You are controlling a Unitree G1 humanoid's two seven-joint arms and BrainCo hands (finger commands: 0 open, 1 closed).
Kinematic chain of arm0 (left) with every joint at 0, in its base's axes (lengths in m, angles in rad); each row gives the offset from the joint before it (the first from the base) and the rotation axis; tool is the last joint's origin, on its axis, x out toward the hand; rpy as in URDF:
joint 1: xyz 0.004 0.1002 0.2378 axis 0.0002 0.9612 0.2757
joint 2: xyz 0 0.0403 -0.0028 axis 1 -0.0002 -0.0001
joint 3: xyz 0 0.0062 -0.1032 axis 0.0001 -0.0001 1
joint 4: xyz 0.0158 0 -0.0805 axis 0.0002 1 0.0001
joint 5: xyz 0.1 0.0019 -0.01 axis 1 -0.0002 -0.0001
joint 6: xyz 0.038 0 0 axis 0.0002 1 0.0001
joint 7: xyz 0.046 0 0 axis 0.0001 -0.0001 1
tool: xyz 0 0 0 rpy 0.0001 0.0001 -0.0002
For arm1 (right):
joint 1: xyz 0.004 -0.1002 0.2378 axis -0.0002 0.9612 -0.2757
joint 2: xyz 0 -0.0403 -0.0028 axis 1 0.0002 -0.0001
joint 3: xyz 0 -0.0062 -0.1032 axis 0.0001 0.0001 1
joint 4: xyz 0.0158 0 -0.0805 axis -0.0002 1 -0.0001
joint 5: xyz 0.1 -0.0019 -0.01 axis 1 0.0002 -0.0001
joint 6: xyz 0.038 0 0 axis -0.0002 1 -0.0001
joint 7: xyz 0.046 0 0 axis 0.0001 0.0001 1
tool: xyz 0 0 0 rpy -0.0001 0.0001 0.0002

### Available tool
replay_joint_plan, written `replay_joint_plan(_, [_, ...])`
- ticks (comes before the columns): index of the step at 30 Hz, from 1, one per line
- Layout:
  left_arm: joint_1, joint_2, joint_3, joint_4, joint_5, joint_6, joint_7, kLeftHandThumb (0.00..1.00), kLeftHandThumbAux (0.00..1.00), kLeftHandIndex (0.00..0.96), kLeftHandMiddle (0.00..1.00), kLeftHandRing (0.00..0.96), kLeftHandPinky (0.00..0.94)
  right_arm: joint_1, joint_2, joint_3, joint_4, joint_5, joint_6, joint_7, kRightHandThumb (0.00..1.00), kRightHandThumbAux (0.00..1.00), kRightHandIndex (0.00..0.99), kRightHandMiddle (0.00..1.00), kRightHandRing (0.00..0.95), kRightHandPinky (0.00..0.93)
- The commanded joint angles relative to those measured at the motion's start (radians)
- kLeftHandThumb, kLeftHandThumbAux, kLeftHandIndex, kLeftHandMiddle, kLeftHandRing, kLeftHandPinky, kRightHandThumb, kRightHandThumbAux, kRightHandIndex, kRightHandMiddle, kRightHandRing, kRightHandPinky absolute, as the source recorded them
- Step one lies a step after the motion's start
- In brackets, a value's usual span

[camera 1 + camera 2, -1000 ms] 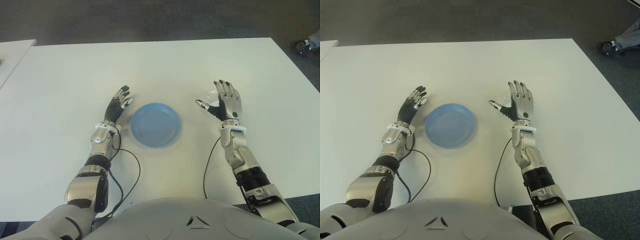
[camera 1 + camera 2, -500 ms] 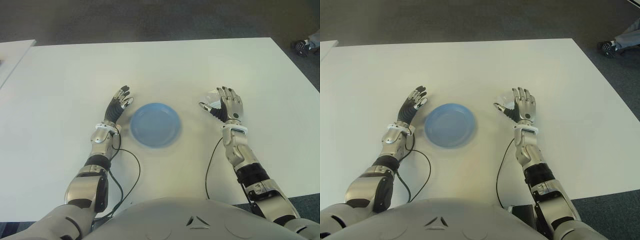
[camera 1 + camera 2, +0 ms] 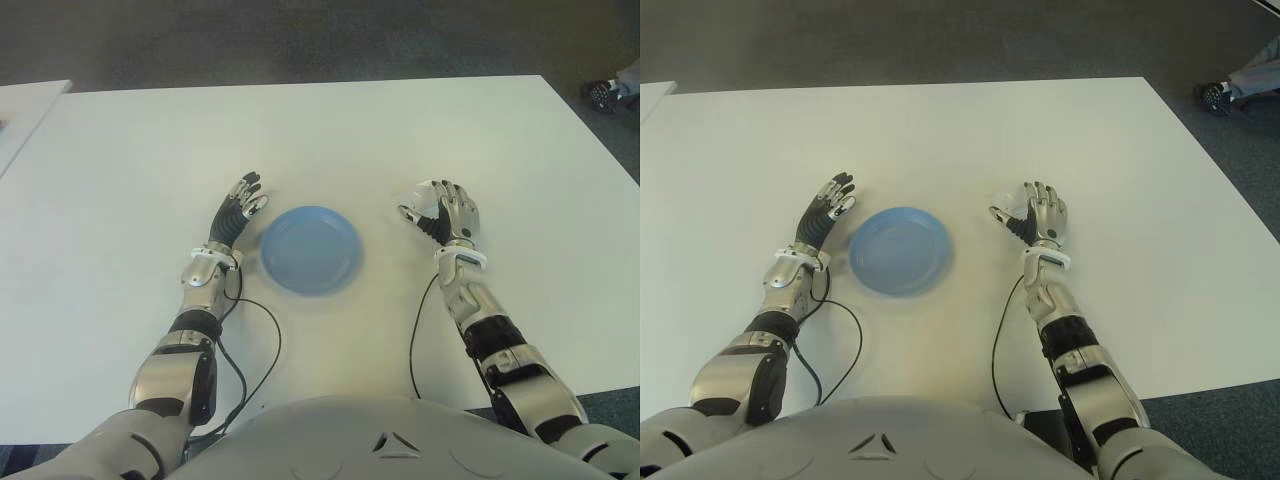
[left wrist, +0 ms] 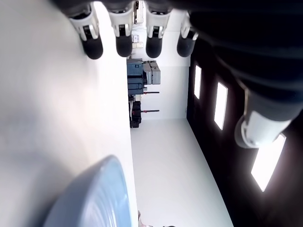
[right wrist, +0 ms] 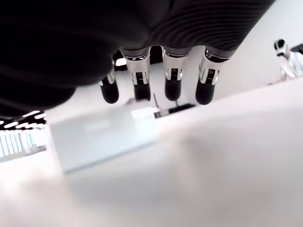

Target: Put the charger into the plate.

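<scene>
White table [image 3: 320, 130] is filling most of the frame, blue plate [image 3: 311, 249] sitting centre. Right robot hand [image 3: 445, 212] is hovering right of the plate, fingers apart around the white charger [image 5: 102, 137], not clamped. Left robot hand [image 3: 238, 205] is idling just left of the plate, fingers spread.

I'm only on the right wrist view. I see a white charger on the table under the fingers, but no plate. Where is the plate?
Observer: The blue plate is on the white table, to the robot's left of the right hand and the charger, apart from both.
Operator: Is anything in it?
Observer: No, the eye views show nothing inside it.
Operator: And the other hand?
Observer: The left hand shows beside the plate's left side, fingers spread, holding nothing.
</scene>
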Motion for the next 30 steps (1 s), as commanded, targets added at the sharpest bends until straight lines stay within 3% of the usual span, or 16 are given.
replay_joint_plan(1, [0.027, -0.011, 0.005, 0.024, -0.005, 0.022, -0.020, 0.005, 0.537, 0.025, 0.059, 0.064, 0.108, -0.031, 0.022, -0.015, 0.124, 0.059, -0.039, -0.049, 0.251, 0.195, 0.000, 0.000, 0.000, 0.000])
replay_joint_plan(13, [0.029, -0.009, 0.001, 0.025, -0.001, 0.010, -0.021, 0.011, 0.530, 0.044, 0.072, 0.077, 0.112, -0.080, 0.032, -0.006, 0.258, 0.114, -0.097, -0.154, 0.267, 0.205, 0.000, 0.000, 0.000, 0.000])
replay_joint_plan(30, [0.028, -0.011, 0.001, 0.028, -0.005, 0.014, -0.018, 0.037, 0.522, 0.057, 0.085, 0.092, 0.135, -0.103, 0.033, 0.017, 0.314, 0.142, -0.128, -0.165, 0.260, 0.265, 0.000, 0.000, 0.000, 0.000])
